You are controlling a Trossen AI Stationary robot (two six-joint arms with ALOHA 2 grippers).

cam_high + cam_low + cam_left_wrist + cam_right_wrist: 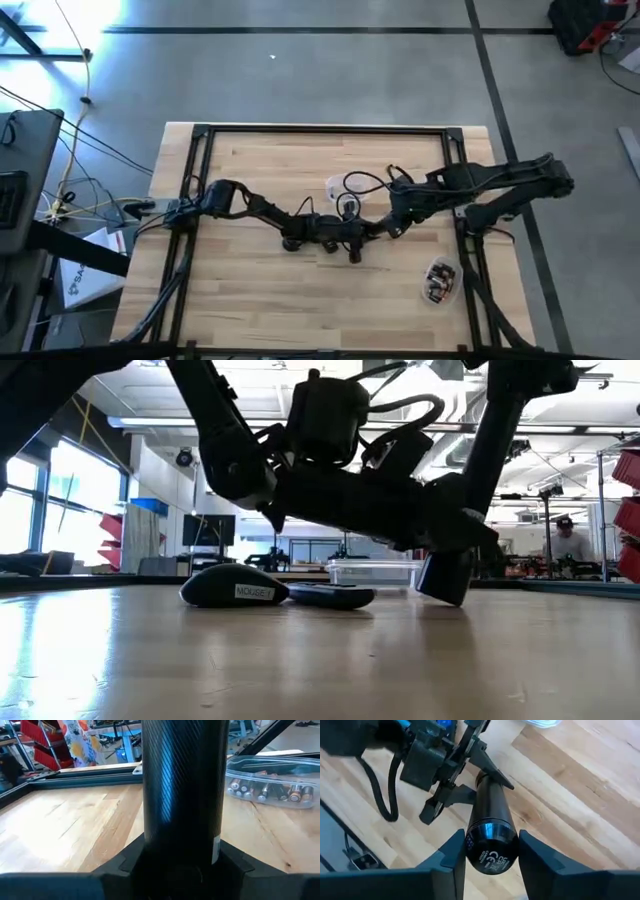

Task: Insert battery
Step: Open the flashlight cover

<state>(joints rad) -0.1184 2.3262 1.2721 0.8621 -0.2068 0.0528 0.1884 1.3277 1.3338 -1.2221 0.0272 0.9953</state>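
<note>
Both grippers meet mid-table on a dark cylinder point(490, 827) — the left gripper point(470, 772) pinching its far end, the right gripper point(487, 851) its near end — so each should hold steady while a battery comes from the tub point(440, 280), near right.

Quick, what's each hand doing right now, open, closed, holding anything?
Left hand: closed on the far end of the black cylinder.
Right hand: closed on the cylinder's near end, above the table.

Both arms meet mid-table; the battery tub point(440, 280) lies toward the right front corner (mouse point(234, 586) probably behind).
</note>
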